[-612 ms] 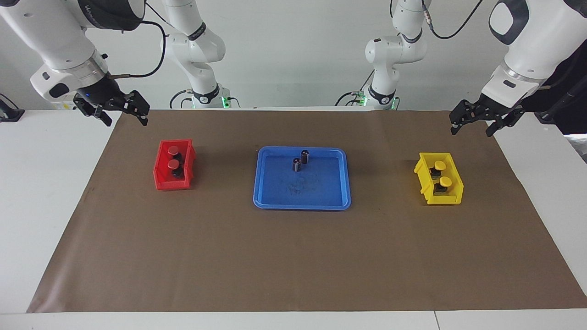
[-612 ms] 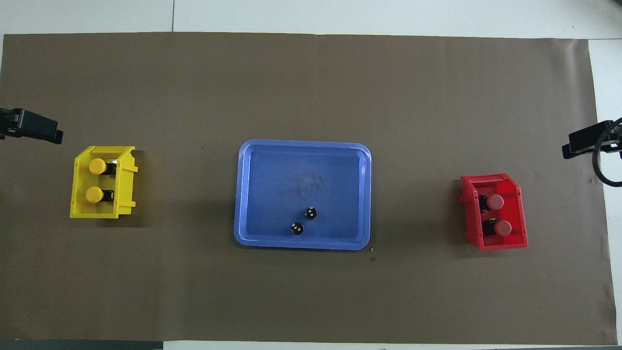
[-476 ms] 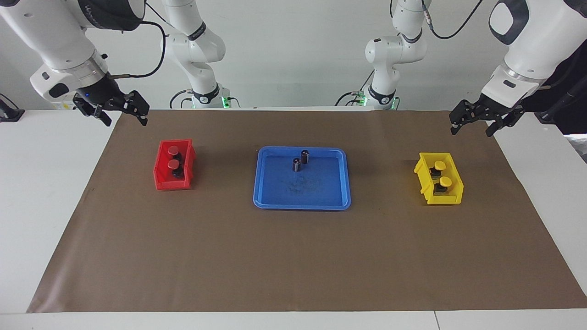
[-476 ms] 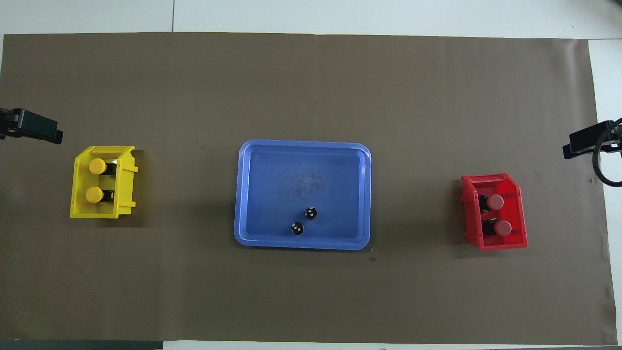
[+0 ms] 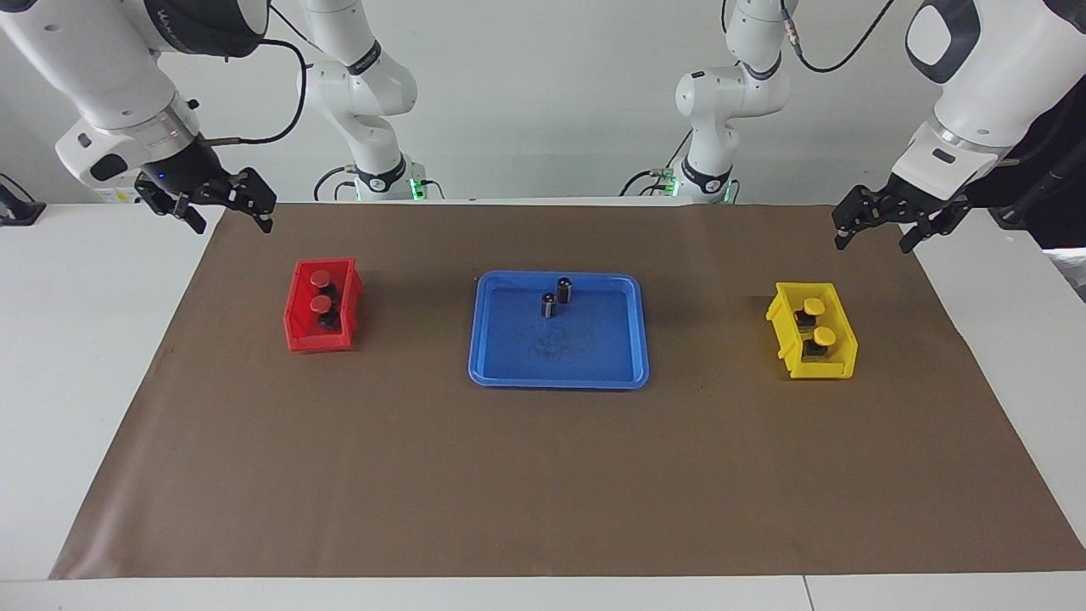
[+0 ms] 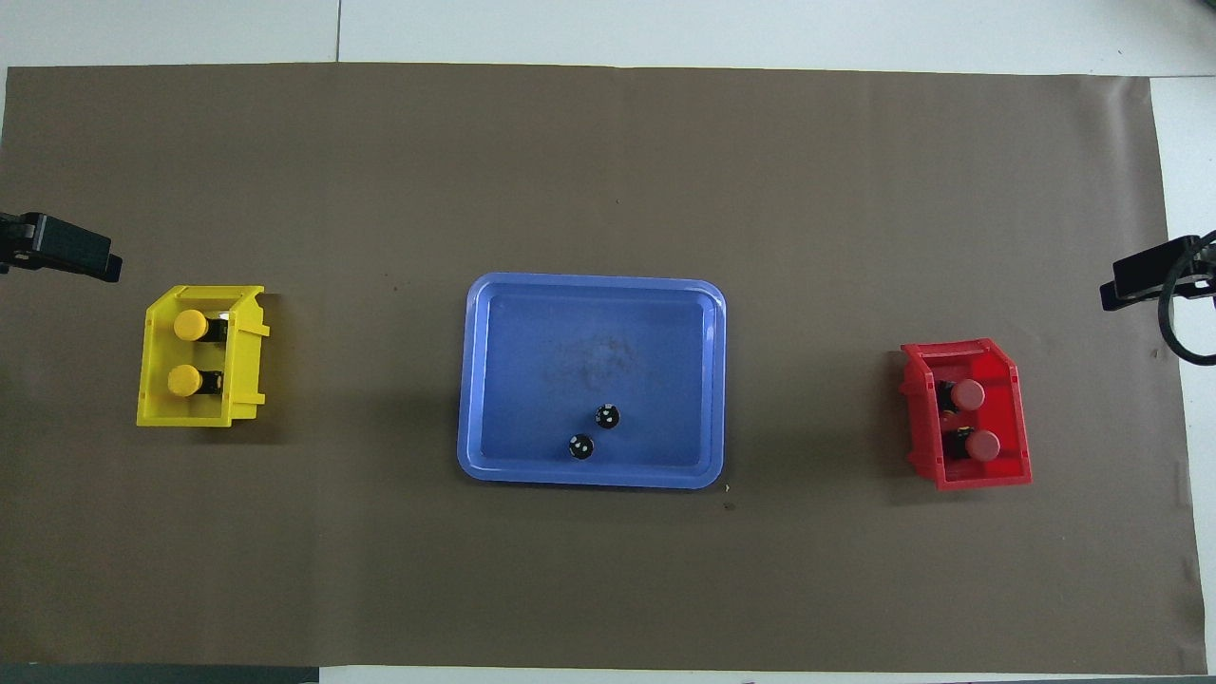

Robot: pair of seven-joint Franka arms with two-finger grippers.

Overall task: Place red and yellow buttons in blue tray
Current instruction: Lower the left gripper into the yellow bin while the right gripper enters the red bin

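Overhead, both arms are cut off beyond fingertips [image 6: 71,255].

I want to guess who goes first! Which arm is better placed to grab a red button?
The right gripper, open, hovers close to the red bin holding both red buttons; the left gripper hovers by the yellow bin.

**Setting: robotics laboratory, manipulation test station**

White worktop [image 5: 76,356] covered by a brown paper mat [image 5: 543,475]. Plain white wall [image 5: 551,85] at the robots' end. White robot arms [image 5: 365,93] mounted along that edge, with black cables and green indicator lights at two bases. Sorting props laid out in a row: red bin [image 5: 297,327], blue tray [image 5: 509,373], yellow bin [image 5: 840,356]. No domestic furnishings visible.
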